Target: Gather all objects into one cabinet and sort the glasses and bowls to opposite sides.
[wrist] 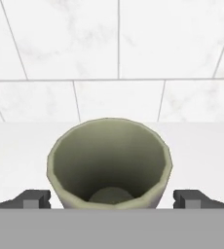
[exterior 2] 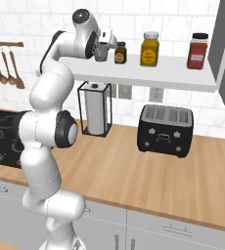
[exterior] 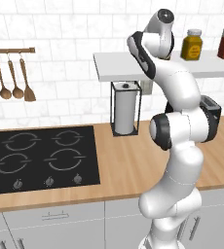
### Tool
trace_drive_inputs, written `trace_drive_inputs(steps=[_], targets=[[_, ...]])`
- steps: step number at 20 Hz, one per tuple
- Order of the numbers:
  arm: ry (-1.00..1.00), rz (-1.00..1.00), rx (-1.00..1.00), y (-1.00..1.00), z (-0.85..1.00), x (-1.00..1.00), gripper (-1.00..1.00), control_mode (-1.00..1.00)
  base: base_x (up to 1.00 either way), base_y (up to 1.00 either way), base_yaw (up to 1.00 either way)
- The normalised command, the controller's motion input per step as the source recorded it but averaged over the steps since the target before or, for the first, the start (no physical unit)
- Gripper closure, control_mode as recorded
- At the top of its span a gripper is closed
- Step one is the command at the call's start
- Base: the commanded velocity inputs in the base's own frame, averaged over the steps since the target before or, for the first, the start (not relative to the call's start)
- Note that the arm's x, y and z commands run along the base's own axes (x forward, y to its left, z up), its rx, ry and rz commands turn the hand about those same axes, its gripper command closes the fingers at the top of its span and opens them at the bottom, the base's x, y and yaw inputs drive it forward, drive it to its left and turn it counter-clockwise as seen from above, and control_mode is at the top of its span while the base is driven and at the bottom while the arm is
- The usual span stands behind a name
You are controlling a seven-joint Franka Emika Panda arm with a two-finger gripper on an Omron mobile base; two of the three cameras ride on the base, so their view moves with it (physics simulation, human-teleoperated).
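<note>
Up close, mug between spread fingers.

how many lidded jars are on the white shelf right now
3: a small brown jar beside the gripper, a yellow jar mid-shelf, a red jar near the right end. The arm may hide others.

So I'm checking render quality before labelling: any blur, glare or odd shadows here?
Hand view: mug close and slightly soft-edged, its inside shaded, no glare. Left base view: arm blocks part of the shelf; even light. Right base view: crisp, toaster casts a soft shadow on the counter.
</note>
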Motion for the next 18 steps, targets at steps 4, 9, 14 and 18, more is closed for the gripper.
trace_drive_inputs(steps=[4, 9, 14, 18], targets=[[0.0, 0.0, 0.0, 0.0, 0.0, 0.0, -1.0, -1.0, 0.0, 0.0, 0.0], [0.0, 0.0, 0.03, 0.15, -0.09, 0.0, 1.0, -1.0, 0.0, 0.0, 0.0], [0.02, 0.0, 0.02, 0.09, -0.07, 0.0, 1.0, -1.0, 0.0, 0.0, 0.0], [0.02, 0.0, 0.02, 0.0, 0.0, 0.0, 1.0, -1.0, 0.0, 0.0, 0.0]])
